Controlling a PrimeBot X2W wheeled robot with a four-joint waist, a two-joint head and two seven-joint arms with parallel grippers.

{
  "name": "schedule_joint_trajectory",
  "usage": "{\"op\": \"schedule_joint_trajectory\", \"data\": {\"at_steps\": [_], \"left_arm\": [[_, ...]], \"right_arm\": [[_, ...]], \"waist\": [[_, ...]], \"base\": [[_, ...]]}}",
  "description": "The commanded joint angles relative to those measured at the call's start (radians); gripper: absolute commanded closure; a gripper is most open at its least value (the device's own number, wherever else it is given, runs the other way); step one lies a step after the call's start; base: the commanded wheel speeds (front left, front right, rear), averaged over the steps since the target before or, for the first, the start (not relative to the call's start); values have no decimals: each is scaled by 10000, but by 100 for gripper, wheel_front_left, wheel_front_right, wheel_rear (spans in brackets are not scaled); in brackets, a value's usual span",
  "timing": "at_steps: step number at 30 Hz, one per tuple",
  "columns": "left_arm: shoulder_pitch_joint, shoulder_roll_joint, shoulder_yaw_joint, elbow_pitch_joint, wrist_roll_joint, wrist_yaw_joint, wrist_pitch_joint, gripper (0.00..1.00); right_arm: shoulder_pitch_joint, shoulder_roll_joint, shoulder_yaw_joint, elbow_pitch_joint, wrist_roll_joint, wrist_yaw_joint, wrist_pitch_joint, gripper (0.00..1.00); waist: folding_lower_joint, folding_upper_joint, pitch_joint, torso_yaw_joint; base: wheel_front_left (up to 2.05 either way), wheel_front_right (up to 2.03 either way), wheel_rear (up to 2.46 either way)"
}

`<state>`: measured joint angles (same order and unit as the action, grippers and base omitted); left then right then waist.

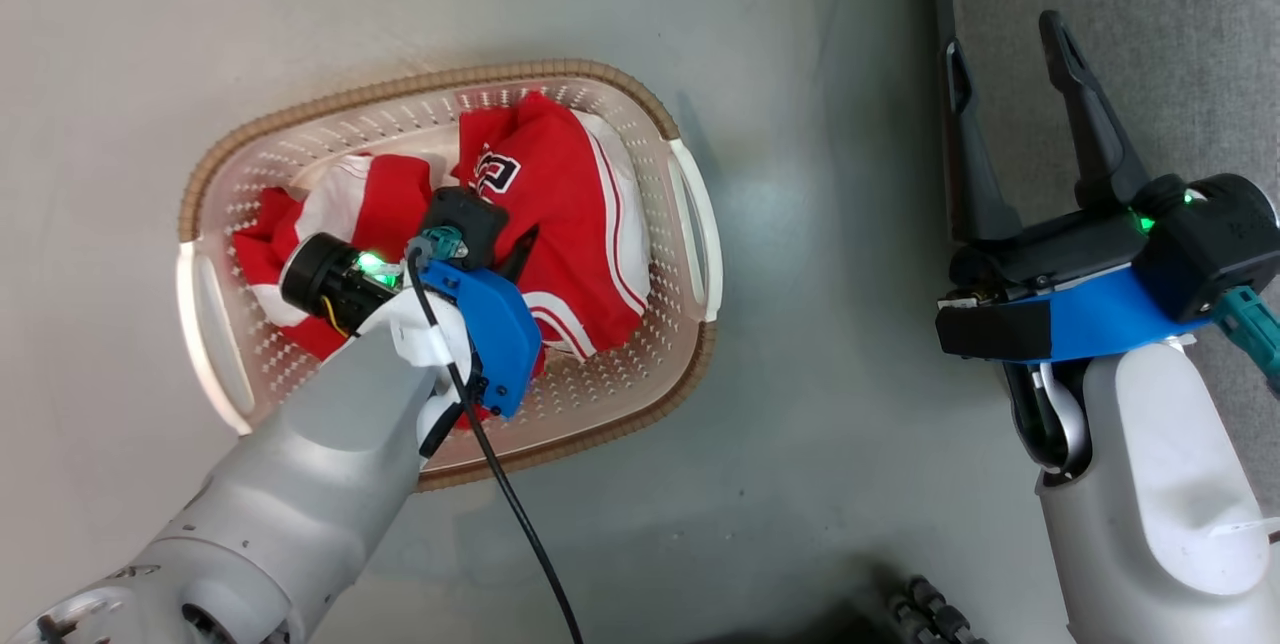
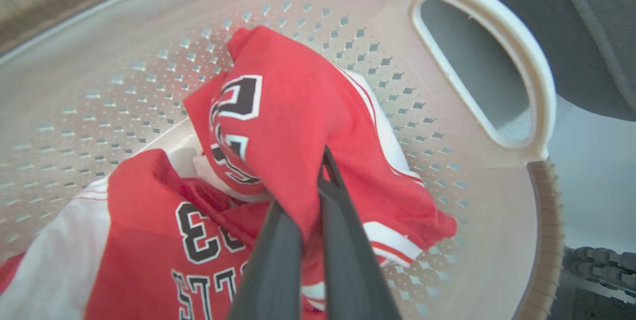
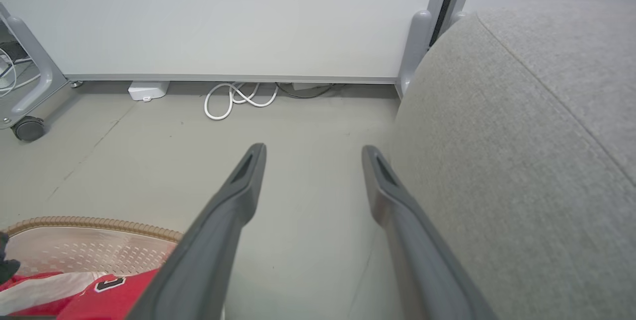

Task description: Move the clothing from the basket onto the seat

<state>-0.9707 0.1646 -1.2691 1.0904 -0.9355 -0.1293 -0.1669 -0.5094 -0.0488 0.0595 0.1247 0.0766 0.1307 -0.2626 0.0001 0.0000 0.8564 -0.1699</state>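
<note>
Left arm angled down into cream perforated plastic basket [image 1: 400, 89], left tool [image 2: 318, 181] pinched shut on red-and-white jerseys [image 1: 570, 194] lying inside, one fingertip probably buried in cloth. Right tool [image 1: 1003, 39] spread wide, empty, beside light-grey fabric seat [image 1: 1160, 14].

A smooth pale grey floor [image 3: 308, 126] with faint scuffs. Along its far edge stands a plain white wall panel [image 3: 223, 17]. At the panel's foot lies a loosely coiled white cable [image 3: 233, 100], with a small white box [image 3: 147, 90] just to its left. At the floor's far left edge, a grey frame leg [image 3: 31, 61] ends in a dark caster wheel [image 3: 29, 128]. A grey upright post [image 3: 415, 44] rises at the panel's right end. A black ribbed object [image 1: 925, 609] sits at the floor's near edge.
</note>
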Motion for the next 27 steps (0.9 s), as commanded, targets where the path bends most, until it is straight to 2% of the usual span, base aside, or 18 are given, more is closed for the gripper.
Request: {"op": "schedule_joint_trajectory", "data": {"at_steps": [1,5,11,16,27], "left_arm": [[-134,-28,-6,23,0,-20,-152,100],[35,-115,-36,77,-21,-20,-726,100],[255,-141,81,-109,-80,-20,-994,100],[473,59,952,-872,539,-20,-992,100],[1913,302,3624,-2602,2586,90,-996,100]], "right_arm": [[-29,-28,4,10,-125,1,-35,0],[65,-28,-12,130,-207,1,-35,0],[237,-28,101,361,-224,1,-35,0],[440,-28,112,586,-299,1,-35,0],[1079,-30,176,1083,-371,1,-35,0]], "waist": [[-1,0,-160,99],[-1,0,-616,298],[-1,0,-1461,554],[-1,0,-2222,857],[-1,0,-4089,1291]], "base": [[0,0,0],[0,0,0],[0,0,0],[0,0,0],[0,0,0]]}}
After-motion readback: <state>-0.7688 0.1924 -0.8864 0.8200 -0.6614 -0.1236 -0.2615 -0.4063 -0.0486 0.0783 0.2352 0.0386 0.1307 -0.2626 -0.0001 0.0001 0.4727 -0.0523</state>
